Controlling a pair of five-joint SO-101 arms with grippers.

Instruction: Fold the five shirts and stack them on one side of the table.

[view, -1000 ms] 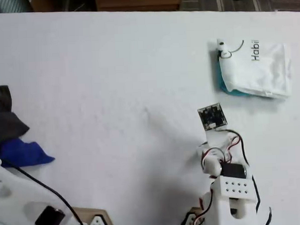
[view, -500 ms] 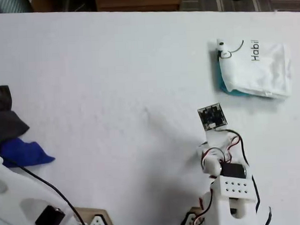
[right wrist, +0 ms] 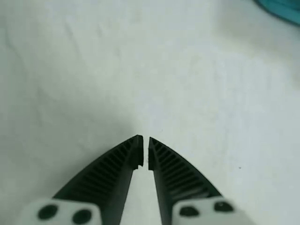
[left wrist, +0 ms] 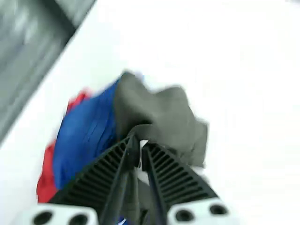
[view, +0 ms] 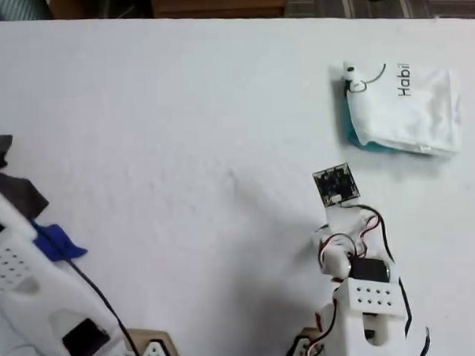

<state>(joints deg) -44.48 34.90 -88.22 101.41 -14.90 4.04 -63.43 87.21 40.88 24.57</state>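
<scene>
A loose pile of shirts lies at the table's left edge: a dark grey shirt point(left wrist: 164, 112) on top, a blue shirt point(left wrist: 84, 131) beside it and a red shirt point(left wrist: 47, 183) underneath. My left gripper point(left wrist: 139, 144) is shut on the grey shirt, grey fabric pinched between its fingers. In the high view the left arm point(view: 29, 289) covers part of the dark shirt point(view: 13, 196) and the blue shirt point(view: 60, 242). A folded white shirt point(view: 412, 107) rests on a teal shirt point(view: 352, 130) at the right. My right gripper point(right wrist: 145, 150) is shut above bare table.
The white table point(view: 180, 133) stretches wide between the pile and the folded stack. The right arm point(view: 361, 291) stands at the front edge with a small circuit board point(view: 336, 184) on its wrist. A teal corner point(right wrist: 281, 7) shows beyond the right gripper.
The left arm has swung away from the front edge and over the pile at the left edge, covering more of the blue and dark shirts. The right arm has not moved.
</scene>
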